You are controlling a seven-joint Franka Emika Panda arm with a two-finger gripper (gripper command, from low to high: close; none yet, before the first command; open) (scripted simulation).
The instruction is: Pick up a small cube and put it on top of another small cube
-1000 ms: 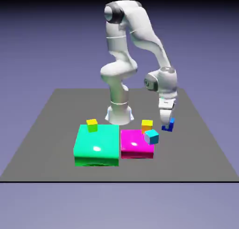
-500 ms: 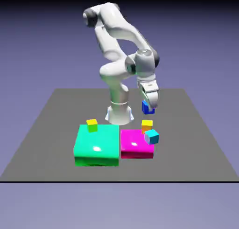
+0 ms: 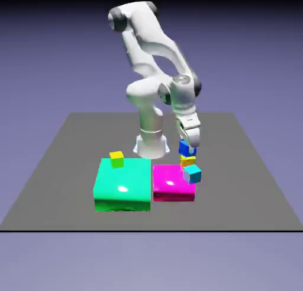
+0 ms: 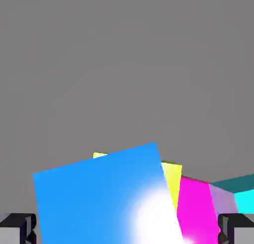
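- I find the gripper (image 3: 188,144) pointing down over the table (image 3: 248,165), open around the small dark blue cube (image 3: 187,148), which sits between its fingers.
- In the hand view the blue cube (image 4: 106,196) fills the lower middle, tilted, with a bright glare on its face; the grey fingertips (image 4: 18,227) show at the bottom corners on either side of it.
- The blue cube stands directly above the cube with the yellow top and orange sides (image 3: 188,160). From here I cannot tell whether the two touch.
- The hand view shows a strip of that yellow top (image 4: 171,181) past the blue cube's edge.
- The cyan cube (image 3: 192,174) rests on the magenta block (image 3: 170,183), just in front of the orange-sided cube.
- The green block (image 3: 123,185) lies beside the magenta block, at the exterior view's left, with a yellow-topped green cube (image 3: 116,159) at its far edge.
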